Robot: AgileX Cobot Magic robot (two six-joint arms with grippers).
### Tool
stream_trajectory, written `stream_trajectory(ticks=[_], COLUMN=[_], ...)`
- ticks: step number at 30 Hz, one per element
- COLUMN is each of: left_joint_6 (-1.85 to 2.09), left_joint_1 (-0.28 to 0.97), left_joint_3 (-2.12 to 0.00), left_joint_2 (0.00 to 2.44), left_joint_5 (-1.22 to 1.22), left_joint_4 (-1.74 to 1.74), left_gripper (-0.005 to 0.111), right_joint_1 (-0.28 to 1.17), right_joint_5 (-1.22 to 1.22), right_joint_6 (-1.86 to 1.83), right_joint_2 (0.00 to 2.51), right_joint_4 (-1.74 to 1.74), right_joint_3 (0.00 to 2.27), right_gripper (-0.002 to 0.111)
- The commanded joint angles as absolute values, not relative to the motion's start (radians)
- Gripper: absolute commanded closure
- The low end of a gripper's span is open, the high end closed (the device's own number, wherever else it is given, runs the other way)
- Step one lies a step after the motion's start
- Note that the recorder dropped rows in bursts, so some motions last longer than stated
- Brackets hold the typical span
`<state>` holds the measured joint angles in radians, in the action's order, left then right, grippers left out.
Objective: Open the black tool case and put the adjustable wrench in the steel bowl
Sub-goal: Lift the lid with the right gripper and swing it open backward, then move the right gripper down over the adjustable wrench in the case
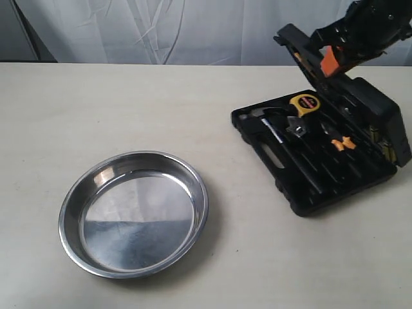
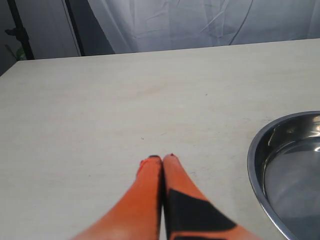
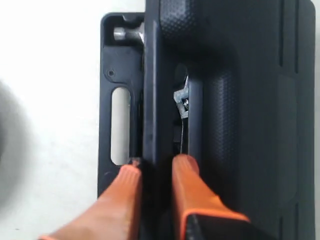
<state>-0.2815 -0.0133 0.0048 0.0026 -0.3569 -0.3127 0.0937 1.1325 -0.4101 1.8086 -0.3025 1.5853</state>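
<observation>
The black tool case (image 1: 302,193) lies at the right of the table with its lid (image 1: 378,108) lifted partway. My right gripper (image 1: 329,60) is shut on the lid's front edge (image 3: 152,100), one orange finger on each side of it. The adjustable wrench (image 1: 297,127) rests in the case, and its silver head (image 3: 181,102) shows through the gap under the lid. The steel bowl (image 1: 134,212) sits at the front left with nothing in it. My left gripper (image 2: 161,159) hangs shut over bare table beside the bowl's rim (image 2: 255,165); the exterior view does not show it.
Also in the case are a yellow tape measure (image 1: 306,103), a hammer (image 1: 262,116) with a long black handle, and orange-handled pliers (image 1: 343,143). The hammer head (image 3: 125,34) shows by the case's carry handle slot (image 3: 120,125). A white curtain hangs behind the table.
</observation>
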Motion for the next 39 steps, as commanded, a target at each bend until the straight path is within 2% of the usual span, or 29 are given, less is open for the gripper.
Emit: stream_trajectory(ticks=[1, 7, 18, 31, 39], left_joint_6=[-0.285, -0.285, -0.285, -0.285, -0.285], left_joint_1=[-0.017, -0.017, -0.017, -0.017, -0.017], left_joint_3=[0.000, 0.000, 0.000, 0.000, 0.000], left_joint_2=[0.000, 0.000, 0.000, 0.000, 0.000], left_joint_5=[-0.344, -0.344, -0.344, -0.344, -0.344], left_joint_4=[-0.319, -0.319, -0.319, -0.319, -0.319], left_gripper=[0.107, 0.107, 0.107, 0.107, 0.107], right_joint_1=[0.128, 0.128, 0.128, 0.128, 0.128], right_joint_5=[1.138, 1.086, 1.122, 1.156, 1.117], right_joint_6=[-0.445, -0.253, -0.147, 0.000, 0.069], right_joint_2=[1.799, 1.793, 1.792, 1.814, 1.880], right_joint_4=[-0.408, -0.173, 0.079, 0.504, 0.601], right_joint_3=[1.591, 1.593, 1.719, 1.721, 1.720], right_gripper=[0.109, 0.109, 0.109, 0.109, 0.109])
